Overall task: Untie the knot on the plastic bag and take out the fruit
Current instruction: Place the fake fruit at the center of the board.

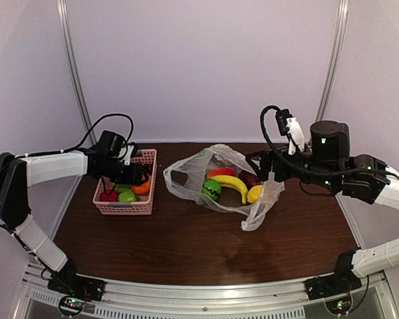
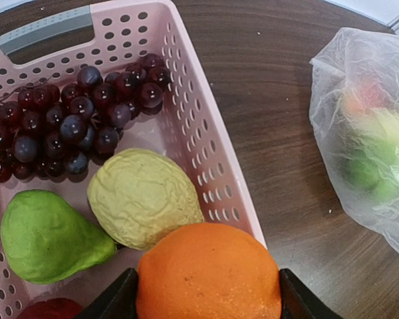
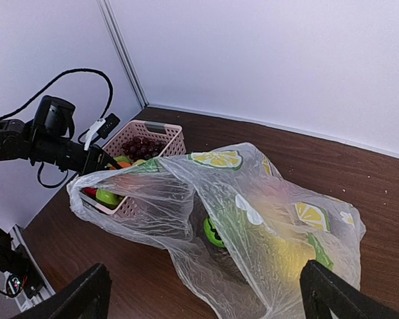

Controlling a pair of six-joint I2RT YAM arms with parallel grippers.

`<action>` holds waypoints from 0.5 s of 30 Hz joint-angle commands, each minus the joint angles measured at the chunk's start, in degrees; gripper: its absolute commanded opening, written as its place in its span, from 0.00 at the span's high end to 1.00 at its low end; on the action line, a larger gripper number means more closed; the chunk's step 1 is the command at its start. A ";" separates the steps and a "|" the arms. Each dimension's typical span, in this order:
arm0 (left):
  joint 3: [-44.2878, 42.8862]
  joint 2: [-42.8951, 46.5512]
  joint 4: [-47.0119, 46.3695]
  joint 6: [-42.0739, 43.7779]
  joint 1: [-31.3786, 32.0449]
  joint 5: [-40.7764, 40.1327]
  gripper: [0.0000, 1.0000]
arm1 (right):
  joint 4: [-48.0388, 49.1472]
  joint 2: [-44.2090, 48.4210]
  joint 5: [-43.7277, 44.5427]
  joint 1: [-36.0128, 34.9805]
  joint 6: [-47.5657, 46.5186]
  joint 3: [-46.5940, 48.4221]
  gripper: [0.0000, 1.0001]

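Left pincer (image 2: 208, 278): clenched on an orange (image 2: 206, 256), with one finger pressed against each side of it. In the top view the orange sits at the right side of the pink slotted basket (image 1: 123, 207), which stands on the left part of the desk (image 1: 186, 252). Whether the orange rests on the basket's contents or hangs just above them cannot be told.

Basket contents, left wrist view: a bunch of dark purple grapes (image 2: 66, 123) at the far end, a pale wrinkled green fruit (image 2: 143, 196) just beside the orange, a brighter green pear-shaped fruit (image 2: 46, 236) to its left, and a red piece (image 2: 50, 309) cut off by the picture edge.

Plastic bag (image 1: 266, 206): lies slack at the middle of the desk, just right of the basket and apart from it. One handle loop (image 1: 176, 178) hangs open on its left side. Fruit inside it: a green ball with dark patches (image 1: 211, 189), a banana (image 1: 234, 186), a red piece (image 1: 221, 171) behind them, a dark red round one (image 1: 249, 178) and a yellow piece (image 1: 254, 194) at the right.

Right pincer (image 3: 206, 282): released, with the fingers (image 3: 349, 292) spread wide. It hovers at the right side of the bag, with the crumpled film directly ahead of it. Whether it touches the film cannot be told.
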State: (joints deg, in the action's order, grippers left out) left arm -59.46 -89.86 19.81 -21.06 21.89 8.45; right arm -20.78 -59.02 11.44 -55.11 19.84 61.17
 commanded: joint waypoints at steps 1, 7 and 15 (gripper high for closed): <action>-0.03 -1.73 -3.54 1.76 -0.36 -3.02 0.56 | 0.55 0.84 0.56 0.46 0.89 -1.26 0.00; 1.45 -3.01 -4.75 2.23 -0.36 -4.76 0.56 | 1.22 0.67 0.03 0.54 1.34 -1.84 0.00; 2.59 -3.83 -4.28 4.84 -0.36 -2.58 0.54 | 1.53 0.79 -0.25 0.62 1.84 -2.26 0.00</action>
State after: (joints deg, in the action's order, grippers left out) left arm -58.41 -92.99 15.27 -18.98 21.91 5.56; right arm -19.86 -59.02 11.40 -54.81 20.97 60.23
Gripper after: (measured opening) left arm 0.672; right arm 0.997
